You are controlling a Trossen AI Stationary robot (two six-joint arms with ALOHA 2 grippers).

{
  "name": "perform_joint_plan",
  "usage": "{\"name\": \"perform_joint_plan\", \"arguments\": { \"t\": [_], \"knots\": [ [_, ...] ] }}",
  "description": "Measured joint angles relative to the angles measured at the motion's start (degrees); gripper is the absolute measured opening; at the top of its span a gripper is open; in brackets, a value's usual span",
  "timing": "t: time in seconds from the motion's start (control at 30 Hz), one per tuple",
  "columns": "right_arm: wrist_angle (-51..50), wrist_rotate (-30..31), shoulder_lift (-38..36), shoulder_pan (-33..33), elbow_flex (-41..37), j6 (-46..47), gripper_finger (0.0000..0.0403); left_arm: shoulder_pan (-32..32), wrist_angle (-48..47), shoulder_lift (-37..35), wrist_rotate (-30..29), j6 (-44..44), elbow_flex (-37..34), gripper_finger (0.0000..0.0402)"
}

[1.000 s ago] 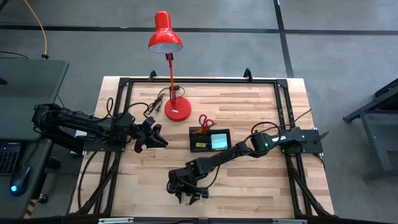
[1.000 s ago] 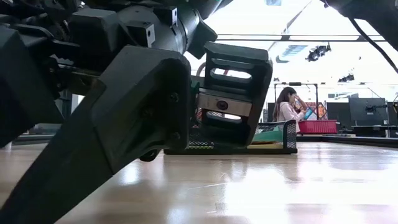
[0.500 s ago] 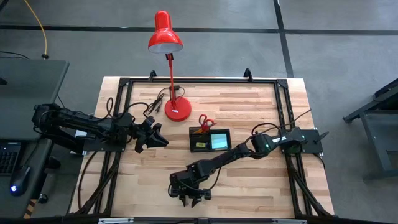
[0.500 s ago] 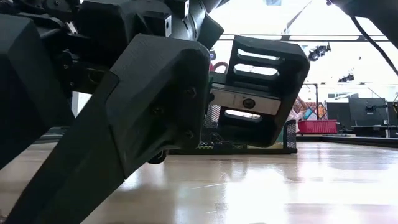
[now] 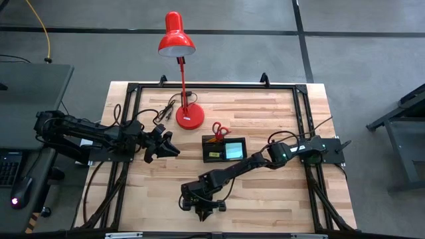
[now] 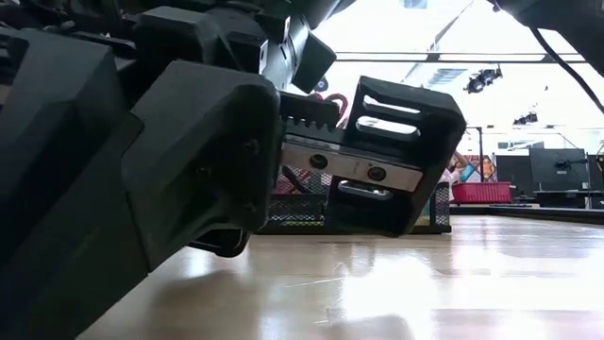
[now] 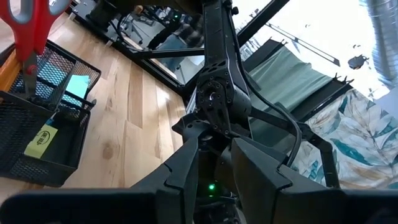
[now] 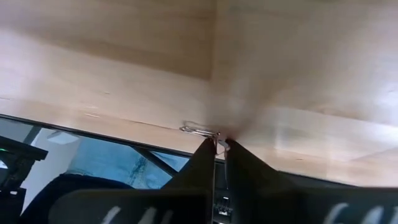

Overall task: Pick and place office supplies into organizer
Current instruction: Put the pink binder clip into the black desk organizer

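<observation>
Even, bright overhead light on the worktop (image 5: pixel 265 113); soft, short shadows lie beneath both arms. Low view: the background windows are blown out, glare streaks the wood, and the nearest arm is dark and out of focus. Right wrist view: slightly soft but mostly clear.

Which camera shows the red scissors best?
The left wrist view: the scissors stand handle-up in the organizer, large and clear. The high view shows them small; the low view gives only a glimpse behind the right gripper; the right wrist view shows none.
</observation>
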Motion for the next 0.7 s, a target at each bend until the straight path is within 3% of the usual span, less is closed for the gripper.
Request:
{"name": "perform_joint_plan", "arguments": {
  "t": [0.4, 0.7],
  "knots": [
    [-1.27, 0.16, 0.09, 0.00, 0.68, -2.89, 0.0001, -0.01, -0.46, 0.00, 0.02, 0.00, 0.00, 0.0088],
    [-8.18, 5.11, 0.33, -0.64, 5.51, -6.32, 0.0000, 0.00, -0.41, 0.00, 0.04, 0.00, 0.00, 0.0088]
  ]
}}
